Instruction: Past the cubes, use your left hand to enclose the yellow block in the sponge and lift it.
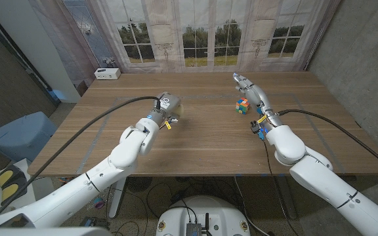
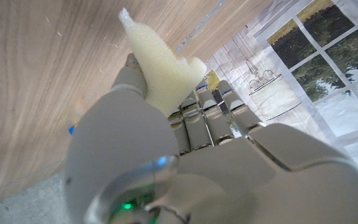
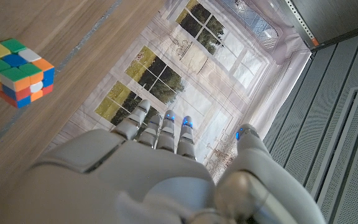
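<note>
My left hand [image 1: 165, 105] is out over the middle of the wooden table [image 1: 202, 147], its fingers closed around a pale cream sponge [image 2: 162, 67]. In the left wrist view the sponge sticks out between thumb and fingers [image 2: 197, 118], and a small yellow patch [image 2: 211, 77] peeks out beside it; I cannot tell whether it is the block. A multicoloured cube [image 1: 243, 105] sits on the table to the right of that hand. My right hand [image 1: 249, 87] hovers just past the cube [image 3: 17, 71], fingers [image 3: 160, 127] stretched out and holding nothing.
A small white box [image 1: 107, 73] stands at the table's far left edge near the curtained windows. A blue chair [image 1: 18, 134] is on the floor off the left side. Black cables run along both arms.
</note>
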